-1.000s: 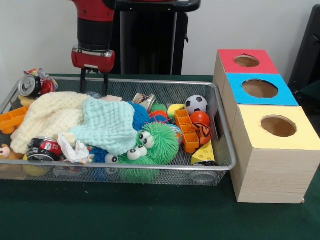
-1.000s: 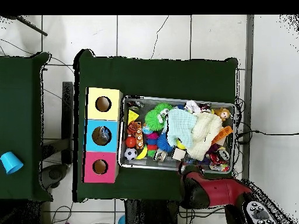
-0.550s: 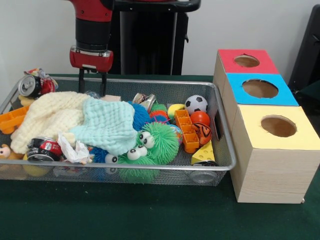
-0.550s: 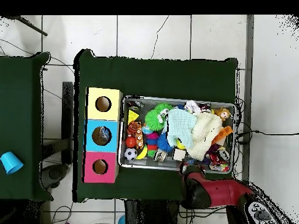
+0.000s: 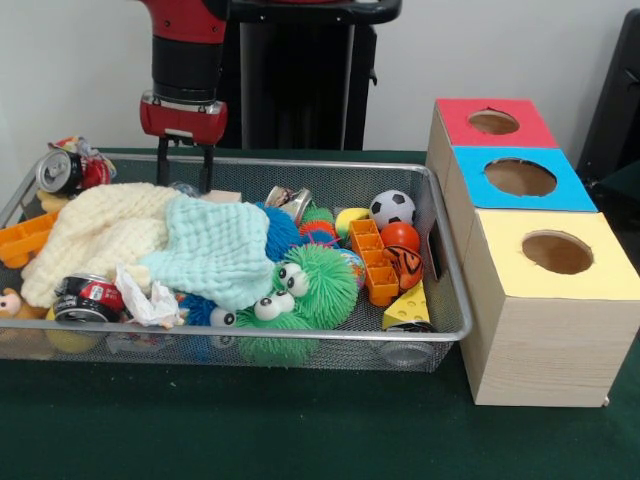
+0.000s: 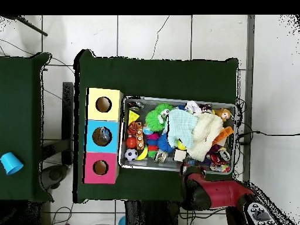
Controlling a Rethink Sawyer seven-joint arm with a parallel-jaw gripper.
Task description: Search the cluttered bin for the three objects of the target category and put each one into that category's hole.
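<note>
A wire mesh bin [image 5: 445,262] [image 6: 179,99] holds a jumble of toys. My gripper [image 5: 185,176] hangs open and empty over the bin's far rim, left of centre, above a cream cloth [image 5: 95,232]. A mint cloth [image 5: 218,250] [image 6: 182,126] lies over the middle. To its right are green fuzzy toys with eyes [image 5: 300,290], a soccer ball [image 5: 392,207] [image 6: 131,154], an orange ball [image 5: 400,236], a cheese wedge [image 5: 408,307] and an orange block [image 5: 372,258]. Crushed cans lie at far left [image 5: 60,170], front left [image 5: 88,297] and centre back [image 5: 292,201].
Three wooden boxes with round holes stand right of the bin: red top [image 5: 493,122] [image 6: 101,167], blue top [image 5: 520,177] [image 6: 102,136], yellow top [image 5: 556,253] [image 6: 104,104]. In the overhead view the red arm [image 6: 205,192] covers the bin's lower edge. A blue cup [image 6: 10,163] sits on another table.
The gripper shifted slightly left over the bin's far rim, then held still. Nothing in the bin moved.
</note>
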